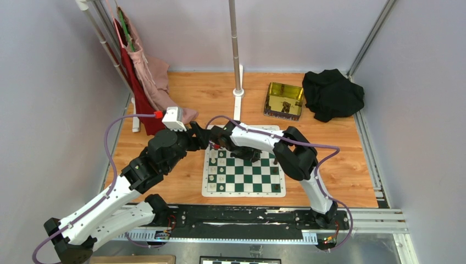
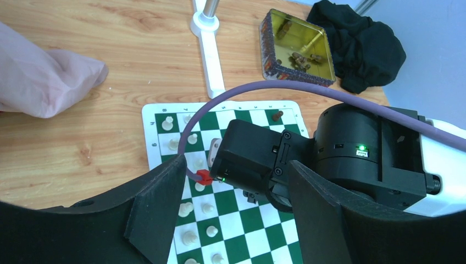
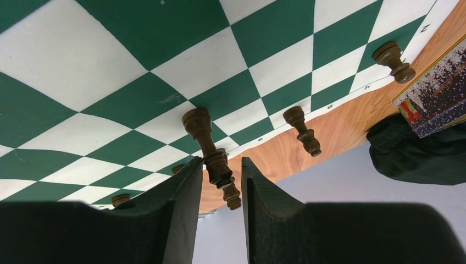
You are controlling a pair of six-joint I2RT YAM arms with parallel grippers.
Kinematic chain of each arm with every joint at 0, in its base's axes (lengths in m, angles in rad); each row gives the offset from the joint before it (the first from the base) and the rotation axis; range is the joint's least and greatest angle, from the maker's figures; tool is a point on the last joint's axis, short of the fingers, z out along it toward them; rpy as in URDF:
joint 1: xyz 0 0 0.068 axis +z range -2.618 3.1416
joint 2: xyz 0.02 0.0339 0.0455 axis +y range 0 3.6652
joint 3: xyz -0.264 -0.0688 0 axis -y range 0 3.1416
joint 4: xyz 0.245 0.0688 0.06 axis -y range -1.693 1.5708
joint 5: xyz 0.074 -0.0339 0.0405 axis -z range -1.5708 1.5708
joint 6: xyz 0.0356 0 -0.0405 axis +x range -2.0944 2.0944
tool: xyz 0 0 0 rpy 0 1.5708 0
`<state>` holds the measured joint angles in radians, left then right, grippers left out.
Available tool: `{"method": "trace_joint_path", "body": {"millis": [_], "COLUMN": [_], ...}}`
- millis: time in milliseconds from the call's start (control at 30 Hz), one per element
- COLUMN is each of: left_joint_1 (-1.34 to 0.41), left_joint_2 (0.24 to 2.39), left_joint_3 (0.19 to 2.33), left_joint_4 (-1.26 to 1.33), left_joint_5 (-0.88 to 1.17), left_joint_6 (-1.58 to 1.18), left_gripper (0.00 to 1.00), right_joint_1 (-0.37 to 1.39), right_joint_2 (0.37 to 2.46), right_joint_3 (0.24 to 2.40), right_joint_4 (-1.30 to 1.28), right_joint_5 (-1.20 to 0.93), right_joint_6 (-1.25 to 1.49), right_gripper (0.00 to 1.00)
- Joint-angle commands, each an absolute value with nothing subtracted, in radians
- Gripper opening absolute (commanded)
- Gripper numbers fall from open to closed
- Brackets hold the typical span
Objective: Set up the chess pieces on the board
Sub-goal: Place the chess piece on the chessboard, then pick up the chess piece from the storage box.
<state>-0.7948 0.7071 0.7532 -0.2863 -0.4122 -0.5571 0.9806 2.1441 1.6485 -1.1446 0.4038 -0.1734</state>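
In the right wrist view a dark brown chess piece (image 3: 200, 129) stands on the green and white board (image 3: 110, 55), between the fingers of my right gripper (image 3: 222, 161). The jaws are open, with a clear gap on the right side of the piece. Two more brown pieces (image 3: 302, 129) (image 3: 393, 59) stand near the board's edge. From above, the right gripper (image 1: 248, 156) is low over the board (image 1: 258, 184). My left gripper (image 2: 235, 165) hangs open and empty above the board's far left part, looking down on the right wrist.
Cream-white pieces (image 2: 189, 209) fill the board's left columns. A gold tin (image 1: 284, 100) holding brown pieces sits beyond the board, with a black cloth (image 1: 332, 93) to its right. A metal pole (image 1: 236, 55) and pink cloth (image 1: 159, 82) stand at the back.
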Motion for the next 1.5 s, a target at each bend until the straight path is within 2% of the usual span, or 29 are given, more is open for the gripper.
{"method": "trace_joint_path", "body": {"millis": [0,233,567,667,867,1000,1133,1300,1467], "left_joint_1": [-0.804,-0.805,-0.816,-0.823,-0.851,-0.853,-0.853,-0.853,-0.853], "left_joint_2": [0.705,0.705,0.750,0.787,0.917,1.027,1.113,1.161,1.187], "left_joint_3": [0.759,0.761,0.786,0.817,0.904,0.947,0.974,0.943,0.891], "left_joint_4": [-0.258,-0.258,-0.245,-0.230,-0.195,-0.156,-0.111,-0.008,0.105], "left_joint_5": [-0.419,-0.417,-0.423,-0.423,-0.433,-0.416,-0.421,-0.425,-0.428], "left_joint_6": [-0.558,-0.563,-0.563,-0.560,-0.532,-0.525,-0.514,-0.518,-0.526], "left_gripper": [0.73,0.72,0.72,0.72,0.73,0.73,0.74,0.74,0.75], "right_joint_1": [0.975,0.977,0.953,0.901,0.669,0.497,0.372,0.284,0.255], "right_joint_2": [2.145,2.114,1.883,1.821,1.777,1.834,1.975,2.196,2.341], "right_joint_3": [1.684,1.689,1.646,1.637,1.654,1.721,1.863,2.093,2.188], "right_joint_4": [-1.166,-1.166,-1.077,-1.006,-0.830,-0.702,-0.620,-0.599,-0.530], "right_joint_5": [0.387,0.380,0.343,0.351,0.321,0.243,0.178,0.119,0.127], "right_joint_6": [-0.181,-0.170,-0.095,-0.067,-0.033,-0.028,-0.011,0.043,0.064], "right_gripper": [0.37,0.39,0.42,0.44,0.45,0.45,0.46,0.48,0.49]}}
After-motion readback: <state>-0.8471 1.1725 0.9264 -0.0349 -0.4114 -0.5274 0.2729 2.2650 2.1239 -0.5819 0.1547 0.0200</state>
